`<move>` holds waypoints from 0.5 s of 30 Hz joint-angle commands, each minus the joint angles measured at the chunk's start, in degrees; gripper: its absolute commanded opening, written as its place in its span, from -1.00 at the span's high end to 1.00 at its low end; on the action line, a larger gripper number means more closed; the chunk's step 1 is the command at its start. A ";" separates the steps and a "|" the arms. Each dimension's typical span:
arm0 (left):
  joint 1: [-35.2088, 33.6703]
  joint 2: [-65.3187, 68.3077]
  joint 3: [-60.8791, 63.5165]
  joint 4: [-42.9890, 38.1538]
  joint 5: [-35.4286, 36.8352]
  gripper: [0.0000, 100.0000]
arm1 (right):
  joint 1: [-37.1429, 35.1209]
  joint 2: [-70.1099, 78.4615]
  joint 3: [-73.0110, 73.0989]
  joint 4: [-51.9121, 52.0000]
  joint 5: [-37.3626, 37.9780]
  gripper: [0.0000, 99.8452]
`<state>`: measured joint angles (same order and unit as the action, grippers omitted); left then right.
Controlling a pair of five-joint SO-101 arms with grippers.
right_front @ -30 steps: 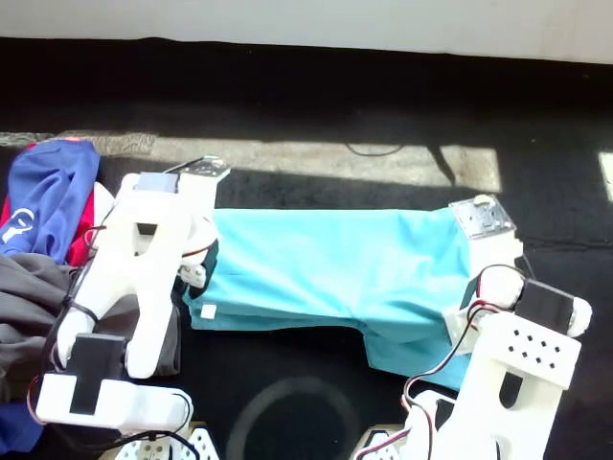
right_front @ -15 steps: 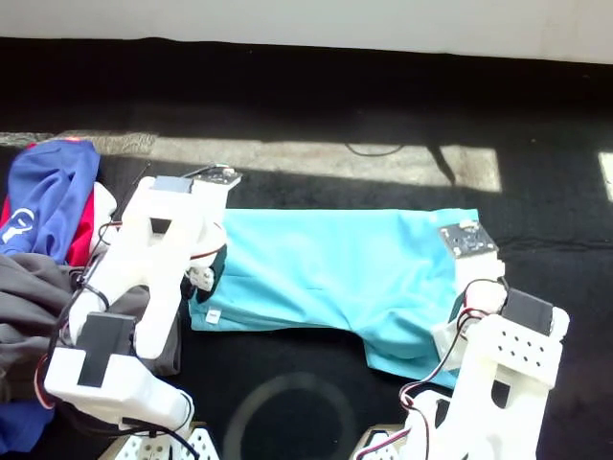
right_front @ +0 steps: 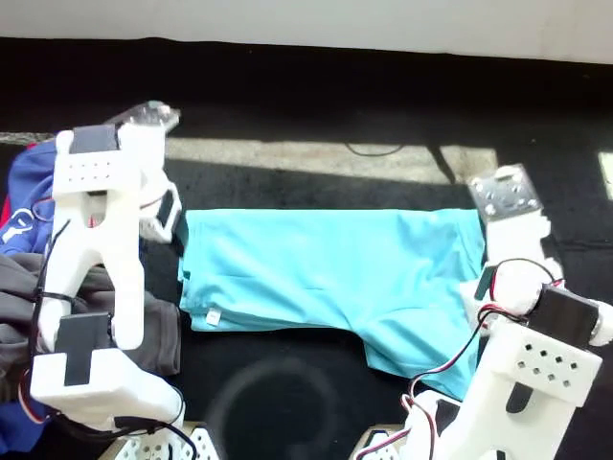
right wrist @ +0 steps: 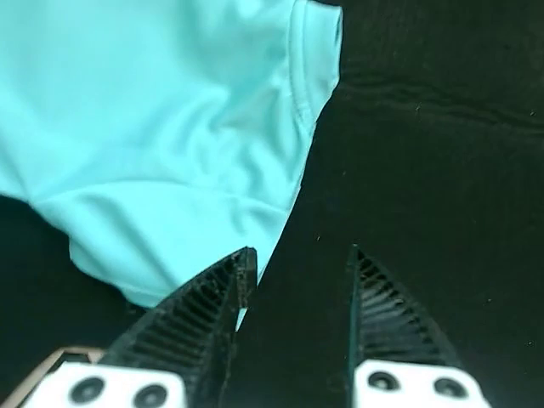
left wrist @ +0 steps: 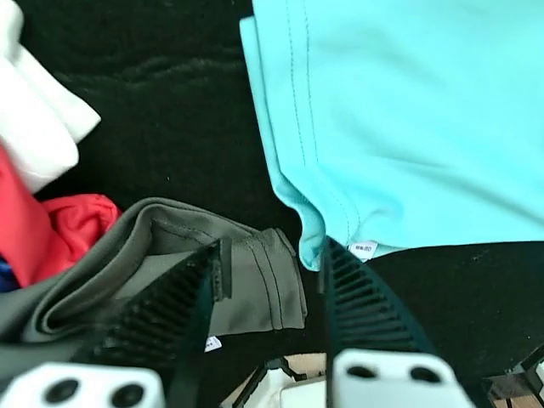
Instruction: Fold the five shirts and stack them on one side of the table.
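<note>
A turquoise shirt point(right_front: 326, 273) lies folded into a long band across the middle of the black table point(right_front: 316, 105). My left gripper point(left wrist: 268, 263) hangs open above the shirt's left end, over its corner with a small white label point(left wrist: 364, 249) and the grey shirt point(left wrist: 170, 255) beside it. In the high view the left gripper point(right_front: 170, 209) sits just left of the shirt's edge. My right gripper point(right wrist: 296, 263) is open over the shirt's right hem point(right wrist: 306, 102), nothing between its fingers. The right gripper point(right_front: 484, 286) is at the shirt's right end.
A pile of unfolded shirts sits at the table's left edge: blue point(right_front: 48, 192), red point(right_front: 88, 225), grey point(right_front: 29, 287). In the left wrist view, red cloth point(left wrist: 68, 221) and white cloth point(left wrist: 34, 127) lie by the grey one. Black table lies open behind the shirt and to its right.
Both arms have risen and drawn away from the turquoise shirt's ends, the left one up and to the left, the right one outward to the right. The shirt's left end now lies in plain view.
</note>
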<state>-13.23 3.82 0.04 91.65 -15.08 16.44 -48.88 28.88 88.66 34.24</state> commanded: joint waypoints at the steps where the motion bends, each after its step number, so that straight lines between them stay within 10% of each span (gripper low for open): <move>1: 2.33 -0.13 -2.95 -4.04 4.66 0.95 | -5.58 4.35 1.71 -9.80 -5.63 1.00; 15: 12.26 5.41 10.07 -25.93 7.21 0.98 | -14.81 46.37 -4.53 -31.69 -16.35 0.98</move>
<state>-1.01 6.64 9.63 68.26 -8.22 0.97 -6.95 28.79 58.15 18.42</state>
